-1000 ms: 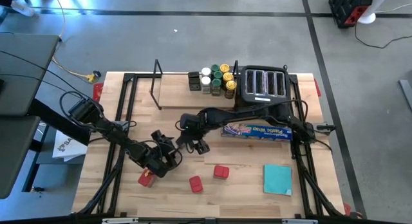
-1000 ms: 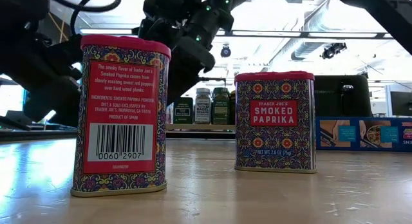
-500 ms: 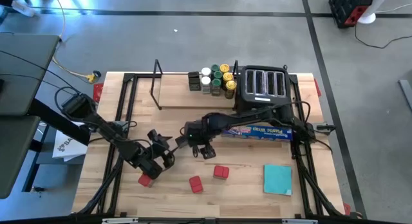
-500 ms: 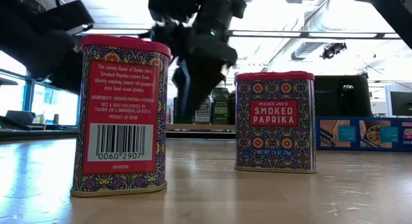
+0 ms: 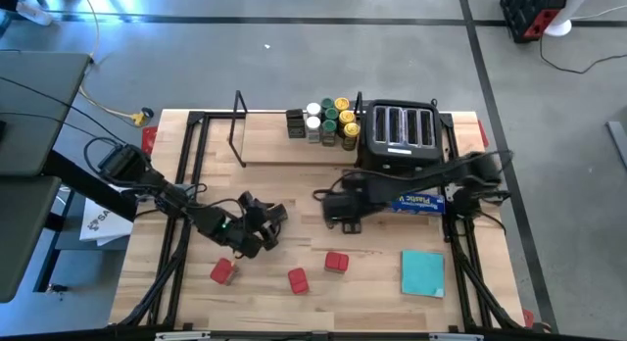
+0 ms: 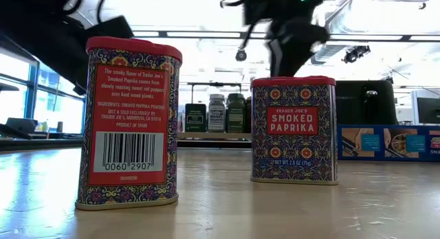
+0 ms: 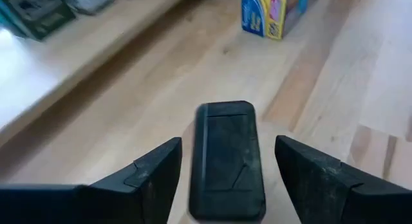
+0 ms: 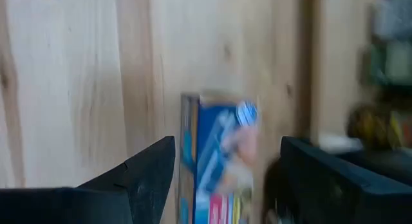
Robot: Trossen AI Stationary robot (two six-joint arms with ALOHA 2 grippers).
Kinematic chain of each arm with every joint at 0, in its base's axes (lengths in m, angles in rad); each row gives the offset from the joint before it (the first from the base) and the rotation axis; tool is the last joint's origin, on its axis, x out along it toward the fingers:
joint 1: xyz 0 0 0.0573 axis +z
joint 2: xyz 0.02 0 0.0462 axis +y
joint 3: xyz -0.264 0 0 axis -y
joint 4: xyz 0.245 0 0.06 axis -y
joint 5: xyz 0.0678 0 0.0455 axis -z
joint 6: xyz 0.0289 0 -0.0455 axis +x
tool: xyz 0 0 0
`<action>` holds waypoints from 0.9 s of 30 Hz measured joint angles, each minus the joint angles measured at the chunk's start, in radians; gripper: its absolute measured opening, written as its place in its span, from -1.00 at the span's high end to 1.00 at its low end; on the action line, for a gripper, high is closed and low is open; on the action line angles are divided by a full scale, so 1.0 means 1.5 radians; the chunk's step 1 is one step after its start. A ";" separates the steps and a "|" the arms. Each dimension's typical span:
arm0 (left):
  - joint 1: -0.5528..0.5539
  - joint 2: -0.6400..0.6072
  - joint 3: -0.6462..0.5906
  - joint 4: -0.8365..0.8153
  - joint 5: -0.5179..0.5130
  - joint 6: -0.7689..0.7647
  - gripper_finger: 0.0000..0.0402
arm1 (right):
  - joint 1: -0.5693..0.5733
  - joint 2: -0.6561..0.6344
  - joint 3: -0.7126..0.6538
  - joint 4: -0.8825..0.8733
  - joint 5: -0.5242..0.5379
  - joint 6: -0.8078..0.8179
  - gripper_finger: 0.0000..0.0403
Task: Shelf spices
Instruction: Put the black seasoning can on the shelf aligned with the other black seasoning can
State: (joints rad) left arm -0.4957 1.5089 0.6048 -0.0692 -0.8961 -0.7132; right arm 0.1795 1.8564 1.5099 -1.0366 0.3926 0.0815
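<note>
Three red spice tins stand on the table: one (image 5: 222, 271) near left, two (image 5: 297, 279) (image 5: 336, 262) near the middle. The low view shows two of them close up (image 6: 129, 122) (image 6: 294, 129). Jars with yellow, green and white lids (image 5: 328, 121) and a dark tin (image 5: 294, 123) stand at the right end of the wooden shelf plank (image 5: 284, 150). My left gripper (image 5: 270, 226) is closed on a dark tin, right of and beyond the near-left tin. The dark tin is held between its fingers. My right gripper (image 5: 335, 210) is open above the blue box's left end (image 8: 219, 153).
The black toaster (image 5: 402, 130) stands at the far right beside the jars. The long blue plastic-wrap box (image 5: 421, 201) lies in front of it. A teal square (image 5: 422, 272) lies flat near right. The shelf's black wire upright (image 5: 238, 125) rises at its left end.
My right gripper has swung from the middle of the table toward the right edge, to the blue box's left end, and has risen. My left gripper has drawn away from the near-left red tin, toward the right and far side. The red tins have stayed put.
</note>
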 joint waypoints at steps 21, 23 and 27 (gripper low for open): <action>0.336 0.000 0.259 -0.176 0.346 0.505 0.45 | 0.192 -0.379 -0.336 0.081 0.224 0.368 -0.37; 0.400 0.000 0.277 -0.178 0.406 0.561 0.45 | 0.191 -0.378 -0.353 0.111 0.222 0.355 -0.37; 0.526 0.000 0.295 -0.168 0.528 0.636 0.45 | 0.192 -0.378 -0.372 0.136 0.220 0.354 -0.37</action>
State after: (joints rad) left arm 0.2935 1.5089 1.0470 -0.3208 -0.1038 0.2411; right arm 0.4680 1.2896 0.9526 -0.8330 0.7219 0.6132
